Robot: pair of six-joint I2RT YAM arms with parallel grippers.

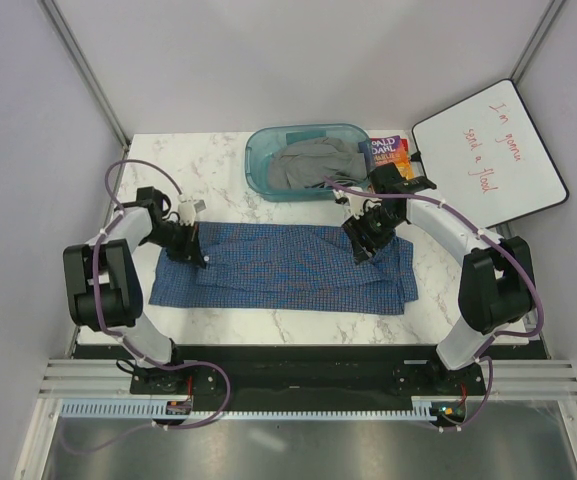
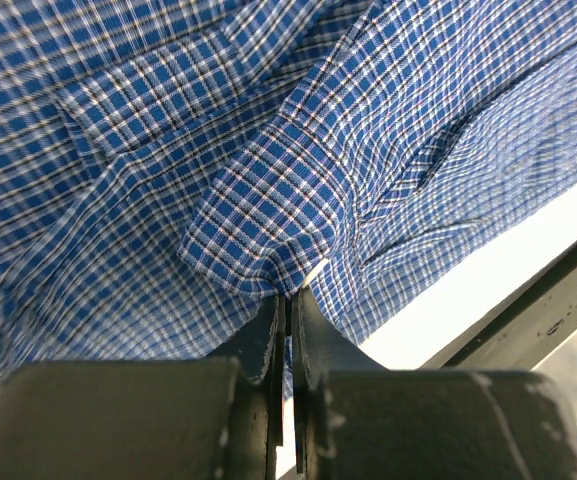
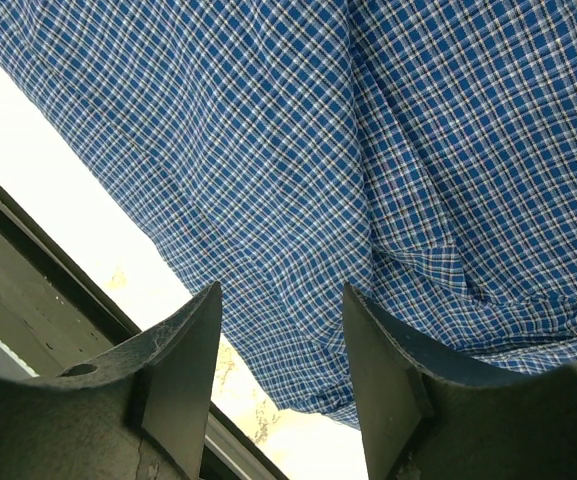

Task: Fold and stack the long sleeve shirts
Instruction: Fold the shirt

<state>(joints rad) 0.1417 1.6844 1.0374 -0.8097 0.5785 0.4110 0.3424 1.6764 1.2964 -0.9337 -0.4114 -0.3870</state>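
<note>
1. Shirt point(image 1: 288, 270): long-sleeve, blue fine-checked woven cloth. It lies spread as a wide, rough rectangle on the white marbled table point(image 1: 218, 170) betw. both arms, w/ soft creases.
2. Left gripper point(image 2: 288, 300): dark fingers clenched tight, pinching the edge of a squared cuff at the shirt's left end.
3. Right gripper point(image 3: 280, 295): released, curved dark jaws apart, over the shirt's right part, near the cloth edge.
4. Behind the shirt: translucent teal bin point(image 1: 255, 165) w/ rounded corners, holding a crumpled grey garment point(image 1: 313, 165). A book point(image 1: 388, 155) sits just beside it, w/ a whiteboard point(image 1: 488, 150) in red writing further right.
</note>
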